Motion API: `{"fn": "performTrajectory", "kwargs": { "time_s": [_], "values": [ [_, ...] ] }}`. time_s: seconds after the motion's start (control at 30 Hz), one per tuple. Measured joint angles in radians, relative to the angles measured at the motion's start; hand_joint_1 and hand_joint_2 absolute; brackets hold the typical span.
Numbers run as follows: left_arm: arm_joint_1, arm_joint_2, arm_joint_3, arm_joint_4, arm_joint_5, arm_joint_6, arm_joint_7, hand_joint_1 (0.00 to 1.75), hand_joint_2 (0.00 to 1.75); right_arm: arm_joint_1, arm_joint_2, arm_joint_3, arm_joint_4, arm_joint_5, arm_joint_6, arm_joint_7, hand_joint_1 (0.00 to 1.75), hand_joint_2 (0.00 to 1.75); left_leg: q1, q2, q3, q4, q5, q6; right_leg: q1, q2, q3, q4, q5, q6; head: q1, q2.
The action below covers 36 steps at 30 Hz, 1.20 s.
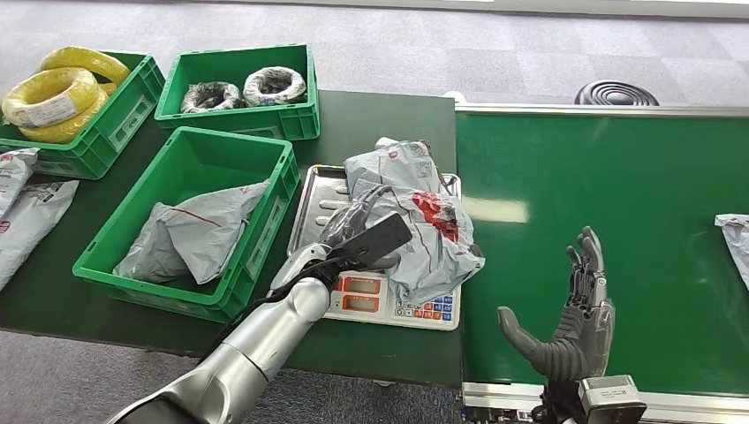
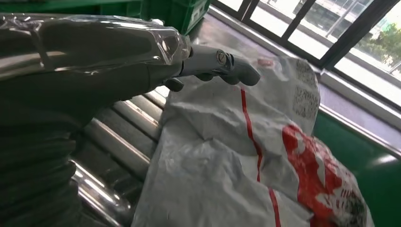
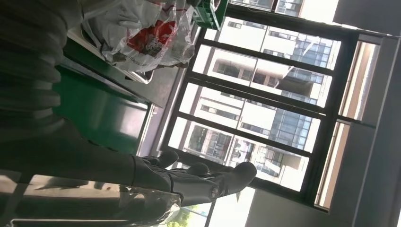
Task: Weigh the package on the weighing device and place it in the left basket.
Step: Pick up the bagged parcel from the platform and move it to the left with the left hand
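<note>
While the crinkled grey plastic package (image 1: 411, 221), printed with red, lies slumped on the ribbed steel pan of the scale (image 1: 311, 199), the left hand (image 1: 358, 234) rests against it, grip unclear. Over the smooth green belt (image 1: 618, 177), the right hand (image 1: 574, 309) hangs spread, holding nothing.

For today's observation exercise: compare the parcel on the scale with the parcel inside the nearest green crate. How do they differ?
The parcel on the scale rests on the metal tray of the scale, with the left hand on it; the parcel in the crate lies untouched inside the green crate. The scale parcel shows big red printing and a label; the crate parcel shows just a thin red line. Both are crumpled grey plastic mailers.
</note>
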Motion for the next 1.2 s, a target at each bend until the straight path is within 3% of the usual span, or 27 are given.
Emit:
{"fn": "performTrajectory", "kwargs": {
  "time_s": [0.07, 0.2, 0.23, 0.3, 0.57, 0.83, 0.97, 1.2],
  "values": [
    [-0.003, -0.010, -0.012, 0.032, -0.002, -0.013, 0.003, 0.33, 1.75, 0.001, 0.005, 0.006, -0.012, -0.003, 0.000, 0.000, 0.00, 1.75, 0.000, 0.000, 0.000, 0.000, 0.000, 0.000, 0.000, 0.000, 0.000, 0.000, 0.000, 0.000, 0.000, 0.000],
    [-0.005, -0.023, -0.033, 0.080, -0.001, -0.033, 0.005, 1.34, 1.75, 0.001, 0.013, 0.021, -0.020, -0.007, 0.005, 0.000, 0.00, 1.75, 0.000, 0.000, 0.000, 0.000, 0.000, 0.000, 0.000, 0.000, 0.000, 0.000, 0.000, 0.000, 0.000, 0.000],
    [-0.005, -0.025, -0.038, 0.089, 0.000, -0.035, 0.005, 1.52, 1.75, 0.000, 0.014, 0.024, -0.020, -0.009, 0.006, -0.001, 0.00, 1.75, 0.000, 0.000, 0.000, 0.000, 0.000, 0.000, 0.000, 0.000, 0.000, 0.000, 0.000, 0.000, 0.000, 0.000],
    [-0.005, -0.027, -0.045, 0.104, 0.002, -0.036, 0.005, 1.68, 1.75, 0.000, 0.016, 0.030, -0.020, -0.014, 0.007, -0.002, 0.00, 1.75, 0.000, 0.000, 0.000, 0.000, 0.000, 0.000, 0.000, 0.000, 0.000, 0.000, 0.000, 0.000, 0.000, 0.000],
    [-0.009, -0.025, -0.058, 0.126, 0.020, -0.007, -0.004, 1.75, 1.75, -0.017, 0.017, 0.053, -0.019, -0.024, 0.008, -0.005, 0.00, 1.75, 0.000, 0.000, 0.000, 0.000, 0.000, 0.000, 0.000, 0.000, 0.001, 0.000, 0.000, 0.000, 0.000, 0.000],
    [0.007, 0.002, -0.012, 0.062, 0.136, 0.075, -0.075, 1.75, 1.75, -0.030, 0.018, 0.064, -0.012, -0.025, 0.008, -0.001, 0.00, 1.75, 0.000, 0.000, 0.000, 0.000, 0.000, 0.000, 0.000, 0.000, 0.001, 0.000, 0.000, 0.000, 0.000, 0.000],
    [0.040, 0.039, 0.030, -0.074, 0.210, 0.092, -0.083, 1.75, 1.75, -0.029, 0.019, 0.064, -0.008, -0.020, 0.003, 0.002, 0.00, 1.75, 0.000, 0.000, 0.000, 0.000, 0.000, 0.000, 0.000, 0.000, 0.001, 0.000, 0.000, 0.000, 0.000, 0.000],
    [0.112, 0.129, 0.116, -0.441, 0.247, 0.134, -0.071, 1.75, 1.75, 0.001, 0.024, 0.053, -0.002, 0.000, -0.003, 0.000, 0.00, 1.75, 0.000, 0.000, -0.001, 0.000, 0.000, 0.000, 0.000, 0.000, -0.001, 0.000, 0.000, 0.000, 0.000, 0.000]
  ]
}}
